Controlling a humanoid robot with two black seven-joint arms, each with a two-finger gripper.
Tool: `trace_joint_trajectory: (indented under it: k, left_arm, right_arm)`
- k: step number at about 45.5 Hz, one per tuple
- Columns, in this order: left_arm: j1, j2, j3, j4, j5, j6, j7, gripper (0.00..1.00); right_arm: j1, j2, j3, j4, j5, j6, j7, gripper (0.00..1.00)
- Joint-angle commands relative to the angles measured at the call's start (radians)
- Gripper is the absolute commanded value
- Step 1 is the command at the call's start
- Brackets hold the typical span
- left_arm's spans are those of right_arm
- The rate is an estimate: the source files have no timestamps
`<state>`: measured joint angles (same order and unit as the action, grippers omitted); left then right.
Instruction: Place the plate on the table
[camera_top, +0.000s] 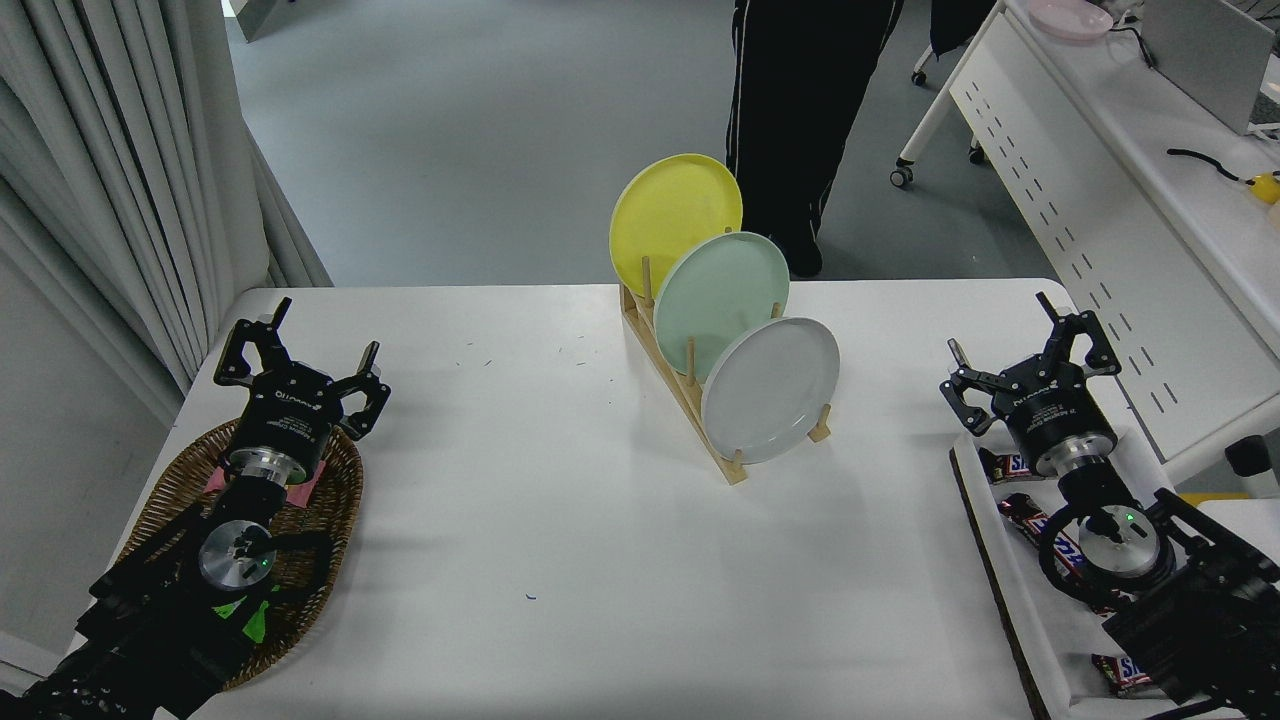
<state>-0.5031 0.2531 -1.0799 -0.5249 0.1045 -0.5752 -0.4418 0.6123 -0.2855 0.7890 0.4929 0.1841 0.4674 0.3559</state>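
1. Plate (771, 390) – pale grey-white, standing on edge in the nearest slot of the wooden rack (700, 400), tilted back, not yet lying on the desk (560, 520).
2. Behind it in the same rack: mint green plate (720, 300), partly overlapped by the grey one; behind that, yellow plate (675, 222) in the farthest slot.
3. Rack near the middle of the desk's far half, running diagonally toward the far edge.
4. Right hand (1030, 350) well to the right of the rack – released, fingers spread, holding nothing, above the far end of a white tray (1040, 640) with wrapped candy bars (1045, 535).
5. Left hand (300, 360) well to the left of the rack, parked over a wicker basket (175, 490), likewise released and empty.
6. Beyond the rack, past the desk's far edge: a person's legs (790, 110) in dark trousers.
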Motion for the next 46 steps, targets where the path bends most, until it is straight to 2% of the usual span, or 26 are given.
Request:
trace_joint_trajectory:
  k: [1, 20, 29, 46]
  left_arm:
    - [0.0, 0.0, -0.003, 0.0, -0.002, -0.003, 0.003, 1.0]
    - [0.0, 0.0, 0.0, 0.0, 0.0, -0.002, 0.0, 1.0]
    - [0.0, -0.001, -0.002, 0.0, 0.0, -0.002, 0.0, 1.0]
    - [0.0, 0.0, 0.0, -0.001, 0.0, -0.002, 0.0, 1.0]
  right_arm:
    - [-0.006, 0.0, 0.0, 0.0, 0.0, 0.001, 0.0, 1.0]
    - [-0.006, 0.009, -0.002, 0.001, 0.002, -0.006, -0.003, 1.0]
    - [0.02, 0.011, -0.004, 0.003, 0.0, -0.082, -0.005, 1.0]
    - [0.044, -0.009, -0.043, 0.058, 0.014, -0.13, -0.006, 1.0]
